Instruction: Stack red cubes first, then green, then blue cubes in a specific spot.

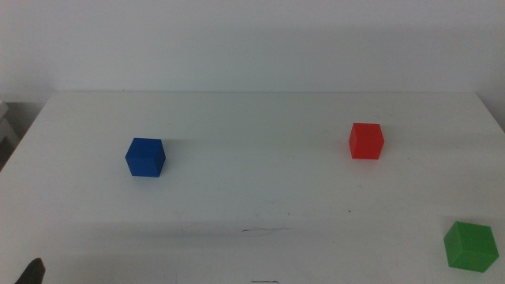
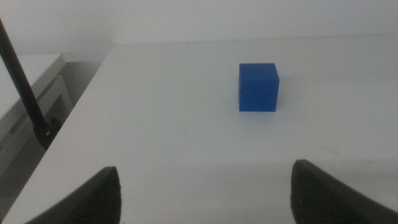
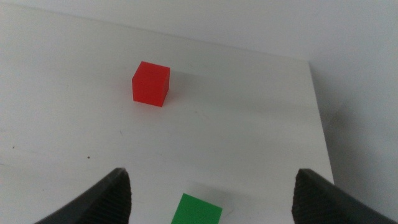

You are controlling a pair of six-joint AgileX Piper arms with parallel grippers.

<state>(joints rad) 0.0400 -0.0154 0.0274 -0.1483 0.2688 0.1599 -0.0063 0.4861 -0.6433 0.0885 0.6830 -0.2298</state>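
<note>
1. I hold the left gripper (image 2: 205, 193) low at the table's near left edge, jaws spread wide, the blue cube (image 1: 145, 157) ahead of it.
2. The right gripper (image 3: 211, 193), jaws equally spread, looks over the green cube (image 1: 471, 246) and, farther off, the red cube (image 1: 367, 141).
3. All three cubes are matte, sharp-edged solids, standing well apart and unstacked.
4. The faint drawn line (image 1: 264, 230) marks the empty stacking spot on the smooth white table (image 1: 252, 118), so I judge red goes first.

White table (image 1: 252, 118); plain white wall (image 1: 252, 39) behind
</note>
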